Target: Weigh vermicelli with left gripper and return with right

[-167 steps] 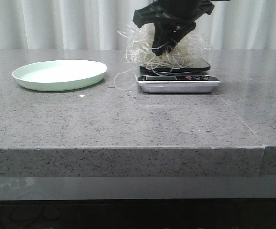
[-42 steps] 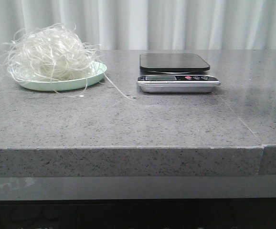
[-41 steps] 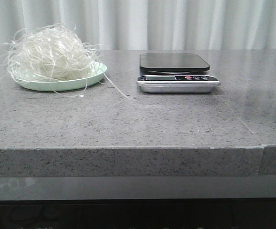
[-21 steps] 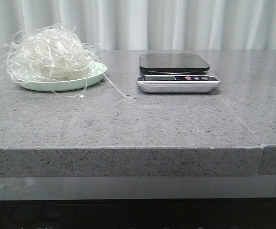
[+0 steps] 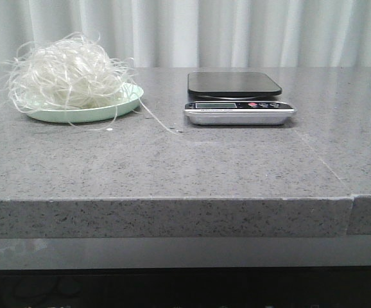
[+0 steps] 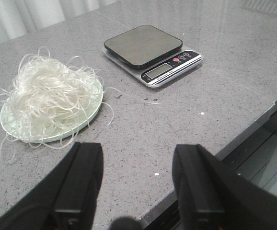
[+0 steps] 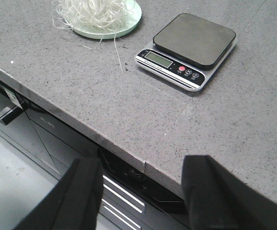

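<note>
The front view shows neither arm: only the grey speckled stone worktop [image 5: 192, 167], pale pleated curtains [image 5: 237, 32] behind it, and the two things it carries. The wrist views add the arms' ends. The left tool [image 6: 136, 184] hangs over the worktop's near edge with its two black fingers [image 6: 78, 182] spread wide and nothing between them. The right tool [image 7: 143, 194] hovers off the worktop's front edge, above dark drawer fronts with pale handles [image 7: 124, 196], its fingers likewise parted and empty.

The vermicelli [image 5: 67, 74] sits heaped on the pale green plate [image 5: 124, 102] at the left of the worktop, a fluffy, springy tangle of thin, translucent off-white strands that hides most of the round, shallow plate. Loose loops spill over the rim, and one long strand [image 5: 160, 122] trails across the stone toward the kitchen scale [image 5: 237, 96], which stands well apart to the right. The left wrist view shows the heap from above, covering nearly the whole plate; the right wrist view catches only its near edge.

The scale has a dark, matte, square weighing platform with rounded corners on a shiny metal base. Its front strip carries a small grey display and a red button beside darker ones; any writing is too small to read.
</note>
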`<state>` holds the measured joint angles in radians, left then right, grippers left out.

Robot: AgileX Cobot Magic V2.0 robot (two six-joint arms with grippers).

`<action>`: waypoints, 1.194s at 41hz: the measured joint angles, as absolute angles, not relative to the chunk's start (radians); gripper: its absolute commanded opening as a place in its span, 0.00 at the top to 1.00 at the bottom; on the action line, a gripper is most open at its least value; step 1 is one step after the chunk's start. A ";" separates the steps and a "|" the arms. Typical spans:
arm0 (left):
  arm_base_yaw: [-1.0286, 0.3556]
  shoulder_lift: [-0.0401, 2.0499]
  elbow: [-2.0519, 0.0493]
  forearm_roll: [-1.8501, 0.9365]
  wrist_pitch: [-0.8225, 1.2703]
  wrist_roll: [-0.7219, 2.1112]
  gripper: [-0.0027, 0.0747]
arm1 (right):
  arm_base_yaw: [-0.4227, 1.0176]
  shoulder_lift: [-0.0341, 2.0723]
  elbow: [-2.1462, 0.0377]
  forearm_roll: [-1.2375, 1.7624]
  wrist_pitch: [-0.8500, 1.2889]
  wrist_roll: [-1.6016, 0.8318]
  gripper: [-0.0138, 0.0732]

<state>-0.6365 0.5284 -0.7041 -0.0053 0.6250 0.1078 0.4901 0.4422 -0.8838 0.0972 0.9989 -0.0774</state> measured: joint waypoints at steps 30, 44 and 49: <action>-0.636 0.528 -0.704 -0.005 0.625 0.108 0.68 | 0.489 0.442 -0.880 0.097 1.003 -0.075 0.67; -0.636 0.528 -0.704 -0.005 0.625 0.108 0.78 | 0.489 0.442 -0.880 0.097 1.003 -0.075 0.67; -0.636 0.528 -0.704 -0.005 0.625 0.108 0.78 | 0.489 0.442 -0.880 0.097 1.003 -0.075 0.67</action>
